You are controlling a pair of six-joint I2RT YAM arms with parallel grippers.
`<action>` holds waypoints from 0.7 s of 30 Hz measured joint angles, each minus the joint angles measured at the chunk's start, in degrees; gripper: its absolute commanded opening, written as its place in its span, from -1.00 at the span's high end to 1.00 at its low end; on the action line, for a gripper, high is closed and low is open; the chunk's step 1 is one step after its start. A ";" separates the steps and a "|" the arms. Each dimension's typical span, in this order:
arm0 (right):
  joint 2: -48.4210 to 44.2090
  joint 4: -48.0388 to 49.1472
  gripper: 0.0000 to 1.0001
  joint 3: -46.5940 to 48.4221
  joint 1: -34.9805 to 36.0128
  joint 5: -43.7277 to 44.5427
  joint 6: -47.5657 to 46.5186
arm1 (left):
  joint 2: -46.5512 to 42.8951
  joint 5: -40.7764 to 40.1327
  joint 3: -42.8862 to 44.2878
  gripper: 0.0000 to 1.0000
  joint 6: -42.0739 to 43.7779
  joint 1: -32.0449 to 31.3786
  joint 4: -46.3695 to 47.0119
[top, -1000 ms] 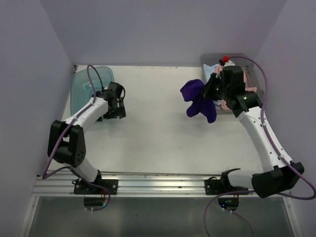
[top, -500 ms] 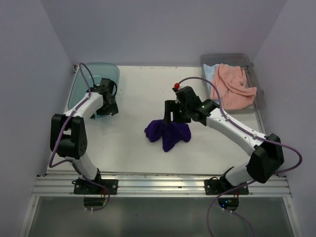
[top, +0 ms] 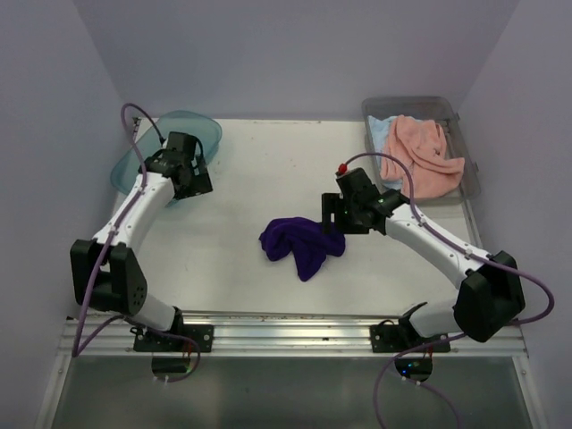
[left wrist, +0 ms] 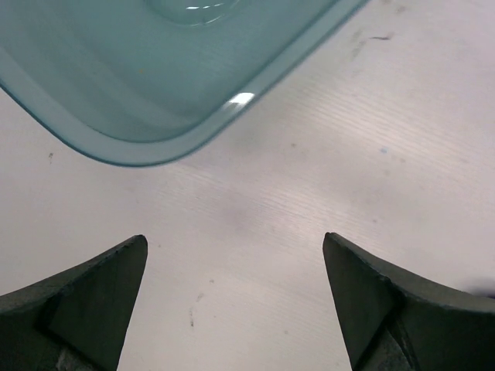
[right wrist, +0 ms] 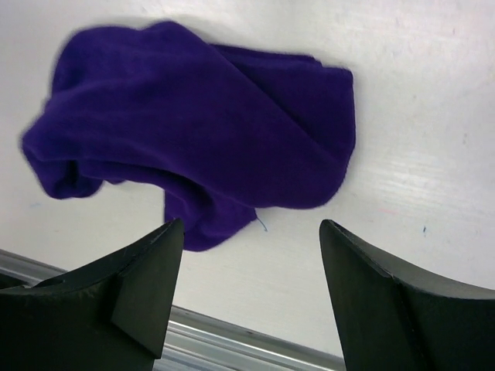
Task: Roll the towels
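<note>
We find right tool (right wrist: 249,232) wide, empty, above purple towel (right wrist: 193,131); left tool (left wrist: 233,239) wide by teal tub (left wrist: 147,85). Only overhead shows pink towel (top: 418,159), apparently in grey bin (top: 411,100).

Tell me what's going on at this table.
Two robot arms are working on rolling towels. The right gripper hangs open above a crumpled purple towel on the table, not holding it. The left gripper, open and empty, hovers at the edge of the teal tub. A pink towel and a light blue towel sit in the grey bin. Nothing is rolled yet.
</note>
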 measured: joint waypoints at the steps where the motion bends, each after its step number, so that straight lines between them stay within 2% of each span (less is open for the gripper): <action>1: 0.00 -0.44 -0.50 -1.57 0.07 0.17 -0.04 | -2.19 0.22 -0.15 -0.99 -0.04 -1.16 0.07; 6: -0.07 -0.96 -0.49 -6.78 -1.01 -0.35 0.48 | -10.36 4.72 -1.90 -0.99 -1.38 -15.23 0.85; 11: -0.94 2.36 -0.46 -13.20 -8.20 -4.83 1.97 | -9.62 12.31 -7.80 -0.99 -2.78 -27.96 3.87; 17: 1.92 5.84 -0.32 -14.21 -9.42 -8.81 2.69 | -5.79 19.74 -13.92 -0.79 -4.02 -32.17 9.29; 20: 3.98 8.13 -0.15 -14.53 -9.38 -9.42 3.45 | -3.43 21.20 -14.75 -0.62 -4.28 -32.28 12.09; 21: 4.59 9.07 -0.12 -14.84 -9.38 -9.60 3.72 | -2.51 21.59 -14.84 -0.47 -4.28 -32.28 12.94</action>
